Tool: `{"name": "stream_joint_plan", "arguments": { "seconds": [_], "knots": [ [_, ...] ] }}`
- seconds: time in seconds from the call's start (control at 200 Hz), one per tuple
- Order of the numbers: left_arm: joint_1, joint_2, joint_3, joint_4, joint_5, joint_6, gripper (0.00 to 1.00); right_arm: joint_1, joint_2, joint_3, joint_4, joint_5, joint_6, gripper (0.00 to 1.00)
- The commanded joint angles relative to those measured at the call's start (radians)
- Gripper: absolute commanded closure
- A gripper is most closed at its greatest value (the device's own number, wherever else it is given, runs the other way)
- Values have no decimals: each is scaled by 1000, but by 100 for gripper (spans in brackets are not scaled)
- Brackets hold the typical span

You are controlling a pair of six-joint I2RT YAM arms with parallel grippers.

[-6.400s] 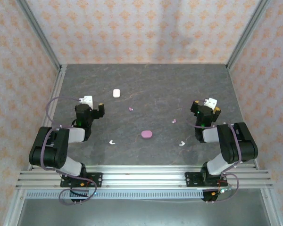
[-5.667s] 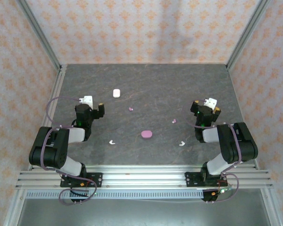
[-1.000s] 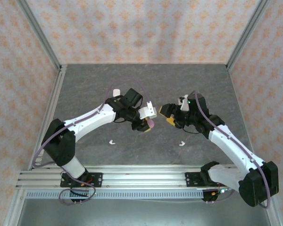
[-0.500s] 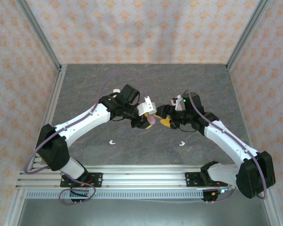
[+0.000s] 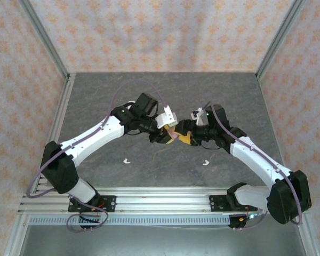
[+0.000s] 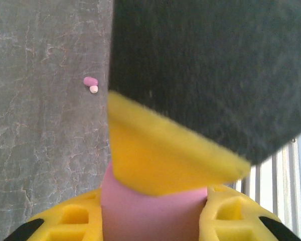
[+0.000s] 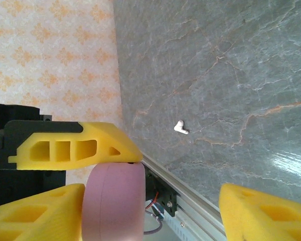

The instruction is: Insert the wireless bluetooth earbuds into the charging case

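The pink charging case [image 6: 150,211] is held above the table with my left gripper [image 6: 153,218] shut on it, yellow fingers on both sides. In the top view the left gripper [image 5: 167,134] meets my right gripper [image 5: 185,136] at the table's middle. In the right wrist view the case [image 7: 113,201] stands edge-on beside one finger of the open right gripper [image 7: 150,206], whose other finger is far off. A pink earbud [image 6: 91,83] lies on the table. White earbuds [image 5: 126,160] [image 5: 205,162] lie nearer the front, one in the right wrist view [image 7: 180,127].
The dark stone table [image 5: 229,96] is bounded by patterned walls and an aluminium rail [image 5: 160,200] at the front. The right gripper's black and yellow finger [image 6: 190,125] hangs just over the case in the left wrist view.
Both arms left their folded rest poses, and the pink case is off the table in the left gripper. In the last second the right gripper moved left up to the case, its jaws narrowing a little.
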Motion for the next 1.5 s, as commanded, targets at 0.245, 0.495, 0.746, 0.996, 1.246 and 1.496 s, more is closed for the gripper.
{"name": "stream_joint_plan", "arguments": {
  "seconds": [0.245, 0.495, 0.746, 0.996, 1.246, 1.496],
  "knots": [
    [1, -10, 51, -28, 30, -14, 76, 48, 52, 5, 79, -27, 10, 70],
    [14, -68, 3, 30, -38, -58, 44, 48, 42, -6, 197, -18, 150, 86],
    [203, -281, -216, 336, 39, -286, 9, 42, 41, 33, 391, 27, 429, 88],
    [237, -467, -408, 657, 25, -425, 9, 39, 117, 114, 617, 7, 688, 91],
    [237, -487, -417, 773, 106, -451, 10, 40, 104, 219, 552, -50, 702, 91],
    [238, -415, -352, 846, 213, -511, 20, 47, 57, 264, 468, -105, 644, 91]
  ]
}}
